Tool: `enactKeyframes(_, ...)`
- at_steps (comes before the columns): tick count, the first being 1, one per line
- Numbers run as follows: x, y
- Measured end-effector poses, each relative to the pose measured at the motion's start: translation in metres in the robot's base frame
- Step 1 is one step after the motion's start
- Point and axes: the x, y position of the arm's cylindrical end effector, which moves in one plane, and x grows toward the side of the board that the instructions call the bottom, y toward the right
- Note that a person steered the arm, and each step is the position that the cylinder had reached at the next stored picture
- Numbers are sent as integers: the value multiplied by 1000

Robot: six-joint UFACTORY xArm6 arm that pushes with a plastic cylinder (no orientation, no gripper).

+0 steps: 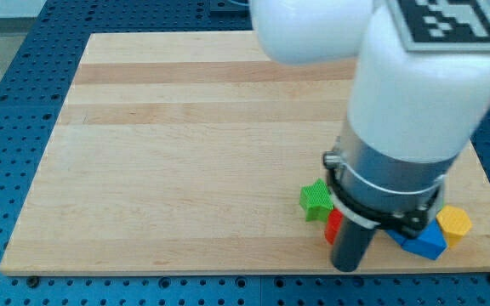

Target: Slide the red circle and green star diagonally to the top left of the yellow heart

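A green star lies on the wooden board at the lower right. A red block sits just below and to the right of it, mostly hidden by the arm, so its shape cannot be made out. A yellow block lies near the board's right edge, its shape unclear. My dark rod comes down beside the red block, and my tip rests near the board's bottom edge, just right of and below the red block.
A blue block lies between my rod and the yellow block, partly hidden by the arm. The large white and grey arm body covers the board's upper right. A blue perforated table surrounds the board.
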Motion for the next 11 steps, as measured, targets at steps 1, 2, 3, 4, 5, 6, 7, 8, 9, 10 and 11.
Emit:
enactKeyframes(1, -3, 15)
enactKeyframes(2, -15, 13)
enactKeyframes(3, -31, 3)
enactKeyframes(4, -50, -13)
enactKeyframes(5, -71, -25)
enactKeyframes(6, -96, -35)
enactKeyframes(7, -124, -51)
enactKeyframes(8, -158, -68)
enactKeyframes(9, -182, -82)
enactKeyframes(10, -213, -88)
enactKeyframes(11, -227, -102)
